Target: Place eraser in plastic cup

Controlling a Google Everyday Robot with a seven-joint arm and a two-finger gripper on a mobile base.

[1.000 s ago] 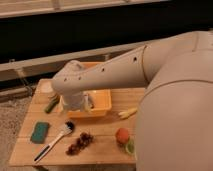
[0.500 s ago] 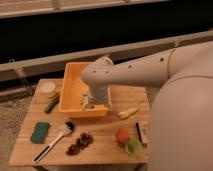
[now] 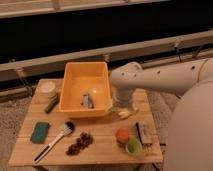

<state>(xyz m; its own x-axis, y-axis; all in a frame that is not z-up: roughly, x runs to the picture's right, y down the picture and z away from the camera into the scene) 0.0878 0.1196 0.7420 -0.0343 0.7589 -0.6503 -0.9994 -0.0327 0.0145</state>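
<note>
The eraser [image 3: 142, 134], a small tan-topped block with a dark left side, lies near the table's front right corner. Just left of it and a little nearer stands the light-green plastic cup [image 3: 133, 146], open-topped, with nothing visible in it. My gripper [image 3: 122, 101] hangs from the pale arm just right of the orange bin, above the table and well behind the eraser and cup. Its fingers point down and look open with nothing in them.
An orange bin [image 3: 75, 80] holds a small grey item. An orange-red round thing [image 3: 122, 135] touches the cup. A yellow piece [image 3: 124, 114] lies under the gripper. On the wooden table's [image 3: 105, 131] left are a white container [image 3: 48, 88], a green item [image 3: 51, 105], a teal sponge [image 3: 40, 132], a brush [image 3: 52, 142] and a dark clump [image 3: 80, 143].
The arm has swung right, from over the bin to just beyond its right edge, uncovering the bin. The things on the table have stayed put.
</note>
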